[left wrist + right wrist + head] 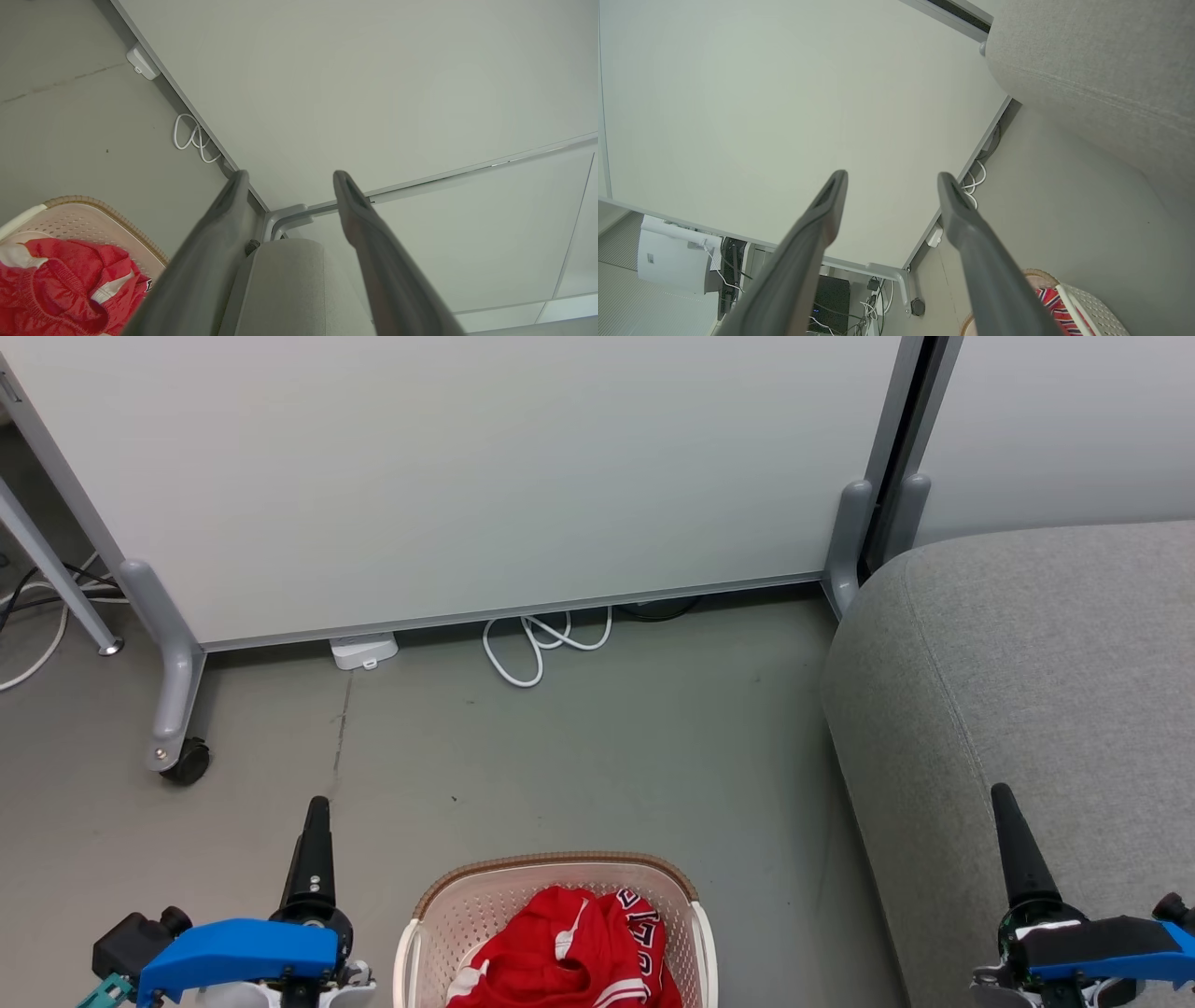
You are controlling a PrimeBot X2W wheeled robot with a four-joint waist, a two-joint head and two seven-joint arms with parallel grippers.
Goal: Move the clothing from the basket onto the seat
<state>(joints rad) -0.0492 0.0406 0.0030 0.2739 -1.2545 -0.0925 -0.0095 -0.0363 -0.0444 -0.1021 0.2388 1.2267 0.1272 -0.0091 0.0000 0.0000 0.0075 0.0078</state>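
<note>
- Pale matte partition panel [485, 476]: flat and smooth, set in a grey tubular frame on a black caster [191, 763]. It stands behind the work area.
- Grey-green floor [579, 756]: smooth and hard, with a thin dark crack.
- Large light grey fabric seat [1027, 663]: woven upholstery with rounded edges and a stitched seam. It stands at the robot's right, and its visible surface is bare.
- Left arm [238, 947]: blue wrist housing low at the left of the head view, beside the basket. Its long dark tapered fingers [210, 242] point forward. The left jaws are spread wide, holding and touching nothing.
- Right arm [1102, 938]: blue-and-black wrist seen against the seat's front. Its fingers [980, 261] point forward. The right jaws are likewise spread wide and empty.
- Small cream-white perforated plastic basket [485, 905]: brown woven-look rim. It stands on the floor between the arms, near the seat but apart from it.
- Red sports clothing [551, 952]: crumpled, with white stripe trim and lettering, lying inside the basket.
- White cable [532, 649]: looped on the floor at the panel's foot.
- White plastic box [364, 651]: against the panel's base.
</note>
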